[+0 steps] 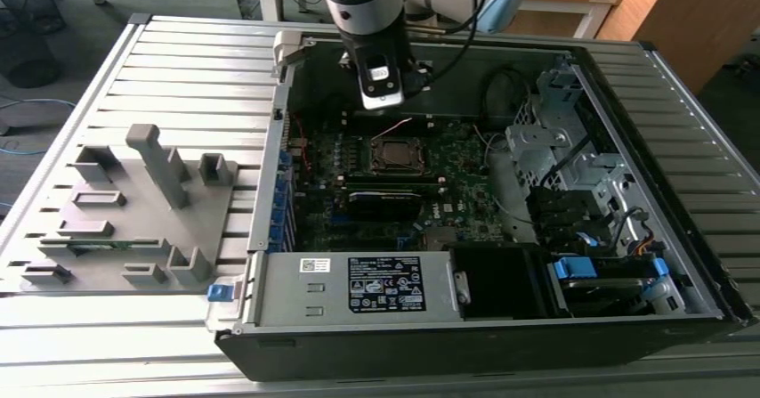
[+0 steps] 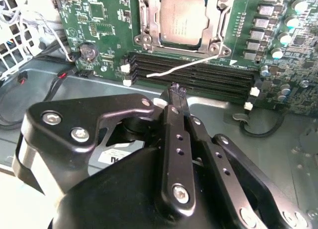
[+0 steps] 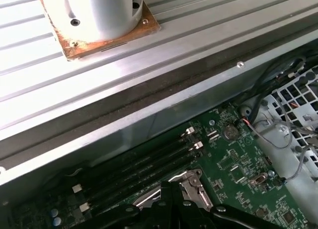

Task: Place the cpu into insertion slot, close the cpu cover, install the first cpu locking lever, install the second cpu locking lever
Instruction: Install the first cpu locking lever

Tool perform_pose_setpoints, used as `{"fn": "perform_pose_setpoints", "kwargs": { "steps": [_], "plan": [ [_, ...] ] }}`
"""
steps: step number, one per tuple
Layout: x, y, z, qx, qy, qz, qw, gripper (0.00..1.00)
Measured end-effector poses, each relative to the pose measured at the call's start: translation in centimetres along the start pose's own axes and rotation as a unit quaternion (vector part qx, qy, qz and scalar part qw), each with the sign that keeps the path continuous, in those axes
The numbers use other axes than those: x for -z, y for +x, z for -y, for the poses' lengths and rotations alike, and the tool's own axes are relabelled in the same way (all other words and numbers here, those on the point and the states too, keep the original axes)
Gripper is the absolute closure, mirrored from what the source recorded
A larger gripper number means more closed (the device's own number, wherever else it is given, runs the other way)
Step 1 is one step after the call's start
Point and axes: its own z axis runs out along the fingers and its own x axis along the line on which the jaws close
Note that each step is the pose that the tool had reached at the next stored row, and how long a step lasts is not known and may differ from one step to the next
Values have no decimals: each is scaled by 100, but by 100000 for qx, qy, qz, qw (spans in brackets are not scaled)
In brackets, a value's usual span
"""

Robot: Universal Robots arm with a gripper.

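On the slatted desk the open computer case holds the motherboard. Its insertion slot already holds the cpu, and the cpu cover lies flat around it. I judge the chip light and fragile, best left alone. A locking lever juts loose over the memory slots: thin, stiff, springy and probably slippery, best taken near its free end. My tool hovers close by, fingers together and empty; whether it touches the lever, I cannot tell.
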Motion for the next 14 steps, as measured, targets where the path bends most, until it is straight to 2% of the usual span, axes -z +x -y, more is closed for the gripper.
{"fn": "perform_pose_setpoints", "kwargs": {
  "steps": [4,6,7,10,14],
  "plan": [
    [-27,-24,-6,-179,70,98,100000,90],
    [-41,-23,-1,-558,129,242,99998,90],
    [-47,-22,1,-876,188,368,99995,90],
    [-59,-20,5,-2838,522,1129,99952,90],
    [-70,-4,-9,-2934,533,1171,99949,90]
  ]
}}
